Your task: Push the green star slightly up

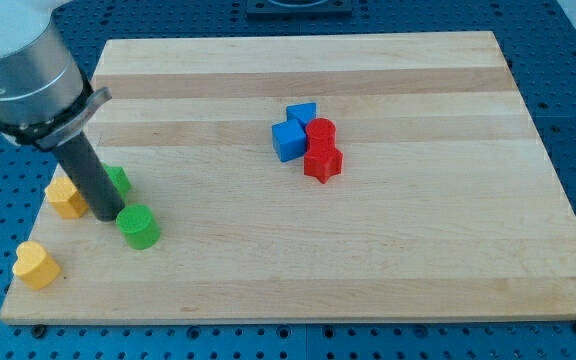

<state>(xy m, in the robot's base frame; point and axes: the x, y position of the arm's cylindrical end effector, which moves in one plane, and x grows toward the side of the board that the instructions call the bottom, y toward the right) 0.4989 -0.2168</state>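
The green star (119, 181) lies near the board's left edge, partly hidden behind my dark rod. My tip (106, 216) rests on the board just below and left of the star, touching or nearly touching it. A green cylinder (138, 227) stands just to the lower right of the tip. A yellow block (65, 198) sits right next to the rod on its left.
A yellow heart-like block (36, 265) lies at the board's lower left corner. Near the middle stand two blue blocks (289, 140) (302, 114) and two red blocks (321, 130) (322, 162), clustered together. The wooden board (368, 260) rests on a blue perforated table.
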